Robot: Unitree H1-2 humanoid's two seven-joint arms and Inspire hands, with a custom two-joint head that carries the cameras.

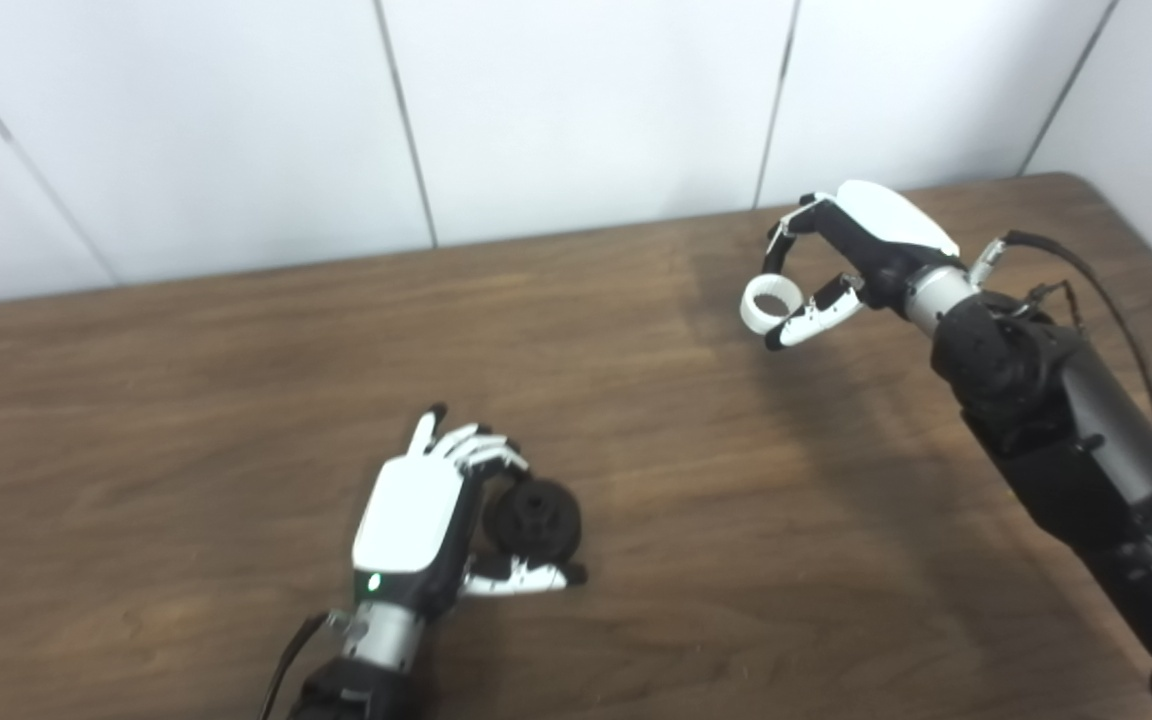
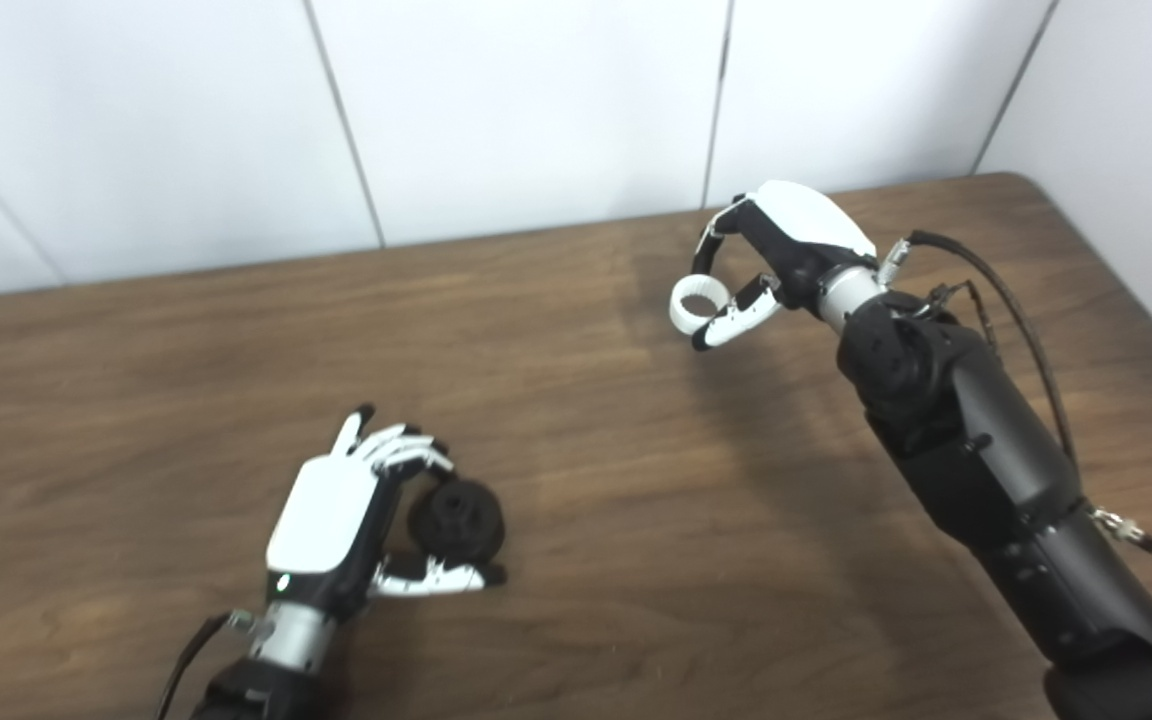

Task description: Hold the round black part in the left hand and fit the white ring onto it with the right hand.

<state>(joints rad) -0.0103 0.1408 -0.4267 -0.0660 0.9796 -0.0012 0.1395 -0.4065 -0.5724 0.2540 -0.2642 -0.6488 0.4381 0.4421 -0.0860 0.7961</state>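
The round black part point(image 1: 534, 518) sits low over the brown table point(image 1: 186, 400), cupped by my left hand point(image 1: 426, 515); fingers curl over its top and the thumb lies under its front edge. My right hand point(image 1: 851, 255) is raised at the far right and pinches the white ring point(image 1: 770, 304) between a fingertip and the thumb. The ring hangs well apart from the black part, up and to the right of it. In the right eye view the same ring point(image 2: 696, 301) and black part point(image 2: 456, 520) show.
A white panelled wall point(image 1: 576, 110) runs along the table's far edge. The table's right corner point(image 1: 1086, 185) lies just behind my right arm. A cable point(image 1: 1086, 275) loops off the right wrist.
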